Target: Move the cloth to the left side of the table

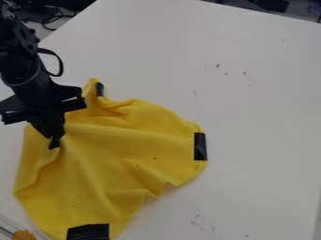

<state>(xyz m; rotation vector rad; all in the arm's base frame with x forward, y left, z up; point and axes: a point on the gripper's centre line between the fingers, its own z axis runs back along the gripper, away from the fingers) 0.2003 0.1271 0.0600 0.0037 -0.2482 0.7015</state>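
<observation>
The black gripper (pixel 55 142) is hanging from the arm (pixel 22 63) at the L side of the camera view, its lower end touching the yellow cloth (pixel 132 150); whether its jaws are standing apart or pinching fabric, one can't tell. The cloth is lying spread but rumpled on the white table (pixel 257 108), in the L and lower part of the view, w/ creases running nr. the gripper and a raised fold at its top edge. It's carrying 3 black patches: one up top (pixel 100 89), one at the R edge (pixel 200 146), one at the btm (pixel 87 232). A black cable (pixel 61 64) is looping off the arm's side. Small dark marks (pixel 218 65) are dotting the tabletop. An orange item (pixel 24 235) is sitting in the btm L corner, just beside the cloth; dark cables (pixel 47 19) are lying past the table's edge, upper L.
</observation>
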